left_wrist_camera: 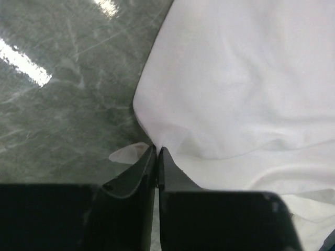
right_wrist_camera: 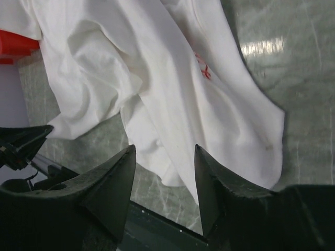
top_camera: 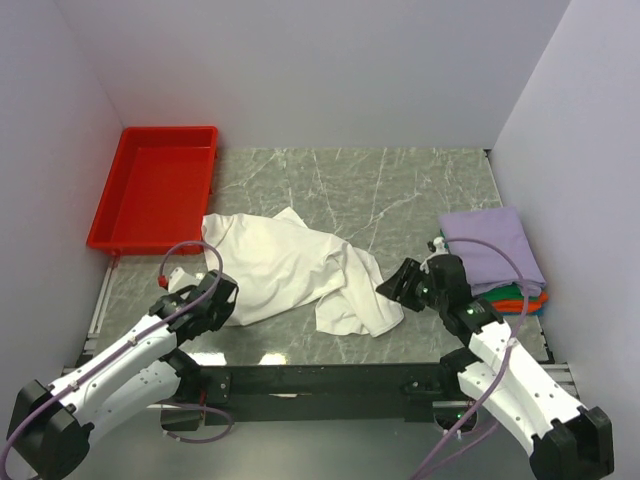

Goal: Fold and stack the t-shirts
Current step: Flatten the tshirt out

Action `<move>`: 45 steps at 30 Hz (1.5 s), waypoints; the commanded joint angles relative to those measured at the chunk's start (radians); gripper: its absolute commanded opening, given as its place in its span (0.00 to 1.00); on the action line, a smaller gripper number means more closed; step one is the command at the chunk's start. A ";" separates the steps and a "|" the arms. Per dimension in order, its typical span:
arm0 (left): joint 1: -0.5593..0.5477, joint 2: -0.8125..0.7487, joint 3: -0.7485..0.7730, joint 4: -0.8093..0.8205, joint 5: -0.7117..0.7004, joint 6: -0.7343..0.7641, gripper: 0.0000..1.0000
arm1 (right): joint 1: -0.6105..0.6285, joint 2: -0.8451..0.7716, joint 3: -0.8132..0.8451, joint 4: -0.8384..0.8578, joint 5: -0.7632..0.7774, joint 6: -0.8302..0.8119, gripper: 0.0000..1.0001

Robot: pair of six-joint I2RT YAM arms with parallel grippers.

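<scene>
White cloth, limp and light: the t-shirt (top_camera: 290, 265) puckers in the left gripper (left_wrist_camera: 157, 149)'s pinched tips, the right gripper (right_wrist_camera: 164, 150) gaping just above a hem likely worth grabbing.

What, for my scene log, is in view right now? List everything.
white t-shirt: one, white with a trace of red print, crumpled mid-table
folded t-shirts: at least three stacked, lavender over green and orange, table's right side
tray: one, red, far left corner
table: one, grey-green marbled, under everything
left claw: one, black, shut on the white t-shirt's near left edge
right claw: one, black, open, at the white t-shirt's right edge
</scene>
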 commanded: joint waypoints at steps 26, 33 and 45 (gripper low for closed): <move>0.015 -0.080 0.120 0.067 -0.082 0.144 0.00 | 0.010 -0.321 -0.344 -0.053 -0.210 0.374 0.52; 0.021 -0.067 0.156 0.055 -0.091 0.169 0.00 | 0.016 -0.263 -0.304 0.020 -0.143 0.368 0.33; 0.077 -0.054 0.469 -0.062 -0.168 0.366 0.00 | -0.009 -0.170 0.157 -0.205 0.095 0.184 0.00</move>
